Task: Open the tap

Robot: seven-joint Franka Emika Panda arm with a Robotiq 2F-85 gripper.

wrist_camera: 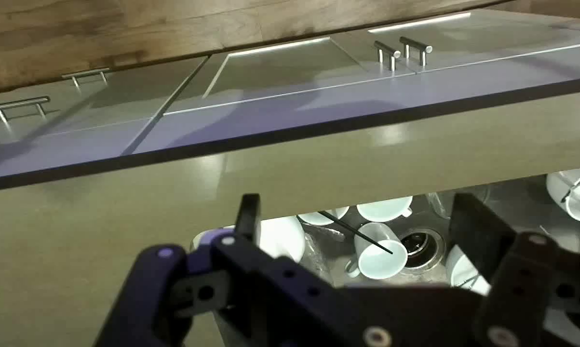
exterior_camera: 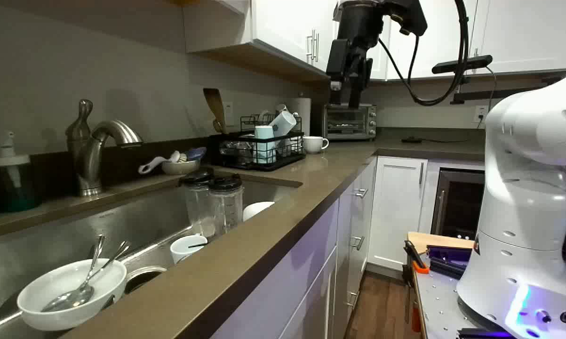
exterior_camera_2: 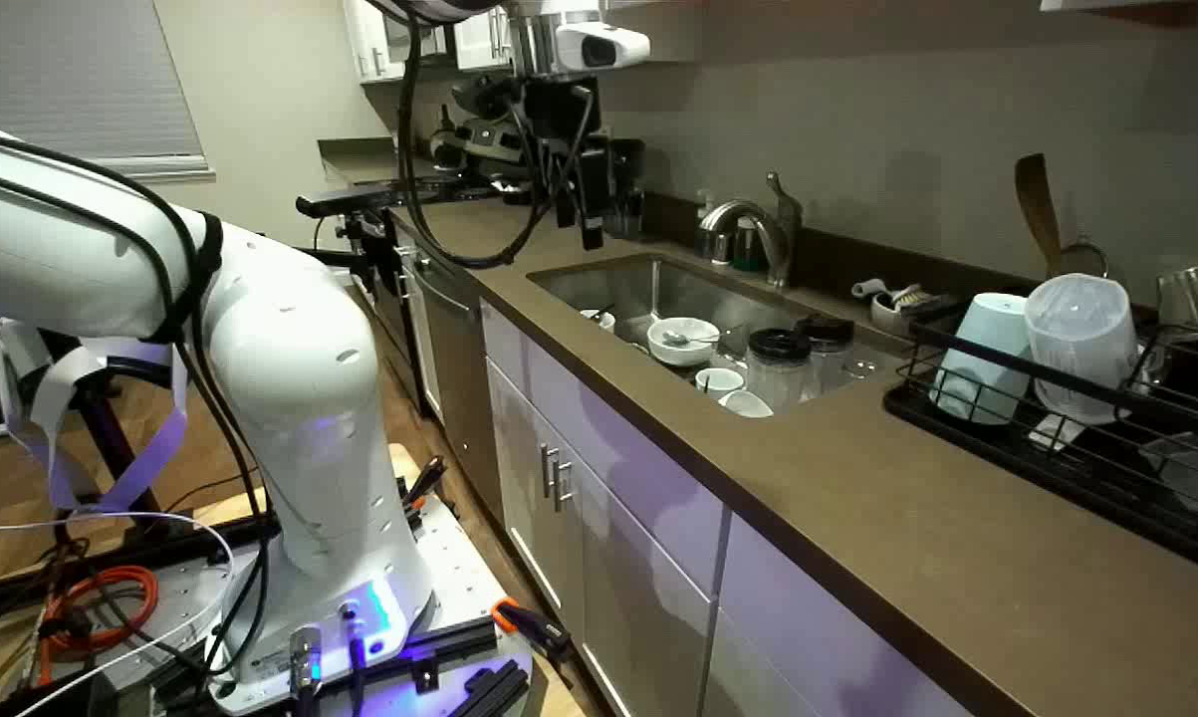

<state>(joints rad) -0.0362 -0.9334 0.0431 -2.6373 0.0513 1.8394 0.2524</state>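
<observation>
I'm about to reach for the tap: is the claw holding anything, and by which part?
Nothing is held: the claw stands open, clear of the tap.

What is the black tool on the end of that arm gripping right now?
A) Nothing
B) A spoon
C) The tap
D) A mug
A: the wrist view shows the tool open, its fingers apart with nothing pinched between them, and both exterior views show it away from the tap.
</observation>
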